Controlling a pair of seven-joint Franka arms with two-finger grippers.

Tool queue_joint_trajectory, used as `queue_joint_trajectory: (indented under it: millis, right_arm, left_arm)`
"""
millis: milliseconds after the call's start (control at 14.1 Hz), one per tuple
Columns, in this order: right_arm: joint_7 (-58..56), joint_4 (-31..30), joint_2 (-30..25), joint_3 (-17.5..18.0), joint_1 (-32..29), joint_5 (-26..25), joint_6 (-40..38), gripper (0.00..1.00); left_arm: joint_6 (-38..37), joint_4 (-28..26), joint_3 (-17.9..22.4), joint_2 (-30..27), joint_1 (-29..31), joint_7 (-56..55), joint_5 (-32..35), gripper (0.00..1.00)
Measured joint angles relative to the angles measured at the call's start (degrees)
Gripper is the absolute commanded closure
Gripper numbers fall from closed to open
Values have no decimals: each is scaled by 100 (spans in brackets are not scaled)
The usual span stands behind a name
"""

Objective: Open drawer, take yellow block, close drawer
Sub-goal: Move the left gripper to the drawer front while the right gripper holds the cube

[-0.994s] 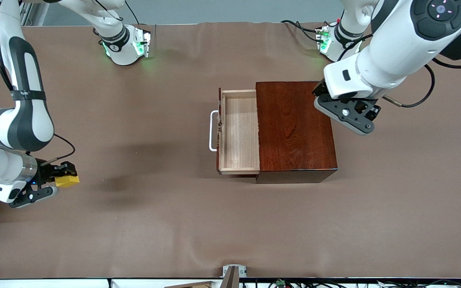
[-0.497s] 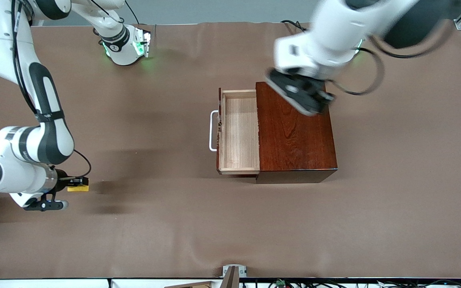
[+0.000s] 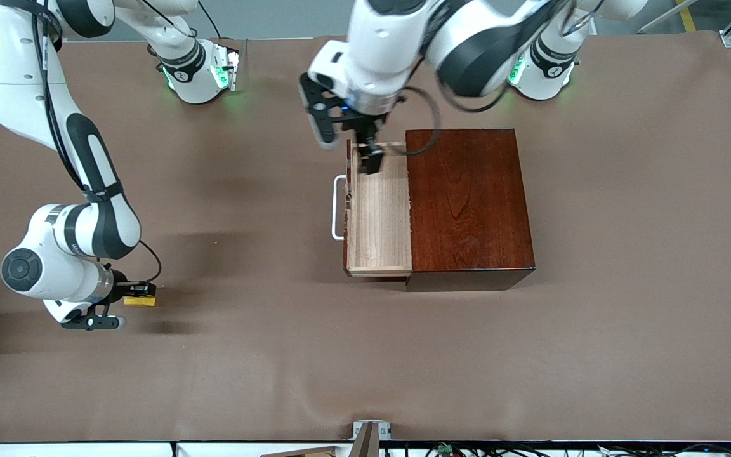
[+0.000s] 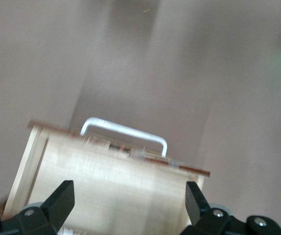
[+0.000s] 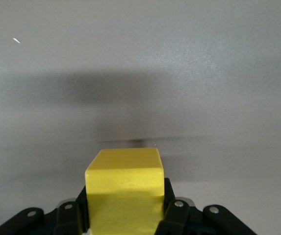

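Observation:
The drawer [image 3: 378,216] stands pulled out of the dark mahogany box [image 3: 467,197], its pale wood inside bare and its white bar handle [image 3: 338,208] toward the right arm's end of the table. My left gripper [image 3: 368,158] is open and empty over the part of the drawer farthest from the front camera. The left wrist view shows the drawer [image 4: 111,181] and handle [image 4: 125,131] between the spread fingers of the left gripper [image 4: 129,205]. My right gripper [image 3: 140,297] is shut on the yellow block [image 3: 139,301], low over the table near the right arm's end. The block [image 5: 124,186] sits between the fingers of the right gripper [image 5: 124,210].
The brown table cloth [image 3: 245,355] lies bare around the box. A small metal bracket [image 3: 370,431] sits at the table edge nearest the front camera. The arm bases [image 3: 197,70] stand along the edge farthest from it.
My left arm has swung from beside the box, across its top, to over the open drawer. My right gripper has moved lower and a little toward the box, still holding the block.

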Motion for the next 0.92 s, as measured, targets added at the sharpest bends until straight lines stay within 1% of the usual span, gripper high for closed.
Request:
queue_joint_trajectory:
  millis: [71,142,213,284,355,426,497,710,923]
  right_arm:
    - [29,-5,25,-4,-9,3,60,100]
    - [65,-8,57,-7,-23,15,110,97]
    - [89,-11,96,-10,-38,38,140,96]
    - [93,-16,139,-12,-51,75,148,91]
    - [97,-16,178,-13,-56,88,159,76]
    - [104,-16,208,-13,-57,91,167,37]
    - [111,-15,222,-12,-57,92,172,0]
    - [115,-12,222,-12,-57,93,172,0]
    - [116,51,217,6,-52,93,177,0]
  left_arm:
    - [242,1,1,184,-56,445,0,0]
    - [465,-1,2,364,-77,853,0,0]
    - [671,-1,5,544,-76,1210,0,0]
    - [872,0,16,737,-75,1510,0,0]
    - [1006,1,30,913,-83,1700,0,0]
    - [1089,4,60,1079,-110,1801,0,0]
    - [1144,6,119,1212,-159,1845,0,0]
    - [1180,16,345,1386,-289,1861,0,0]
    - [1175,15,414,1455,-290,1861,0,0]
